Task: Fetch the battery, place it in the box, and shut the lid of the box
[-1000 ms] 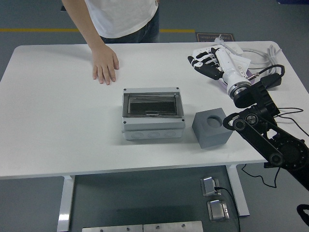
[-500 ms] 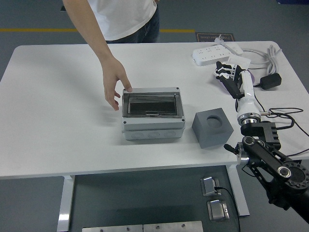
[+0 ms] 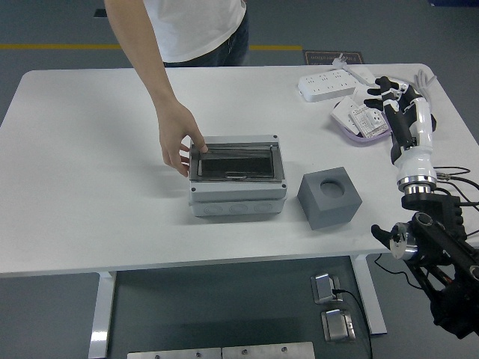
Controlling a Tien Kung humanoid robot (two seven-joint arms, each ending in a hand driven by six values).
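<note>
Fingers [image 3: 383, 88] of the robot's right hand [image 3: 398, 105] are loosely curled, grasping nothing, hovering at the right of the frame well above the table, by the right side of a shallow tray [image 3: 346, 122] of small packs. A person's hand [image 3: 178, 140] touches the upper left corner of the box [image 3: 236, 178], whose clear lid lies flat. Beside the box sits a grey cube [image 3: 329, 197] with a round hole. A power strip [image 3: 326, 85] lies at the upper right. Bare table [image 3: 90, 164] fills the left; whether the packs are batteries cannot be told.
</note>
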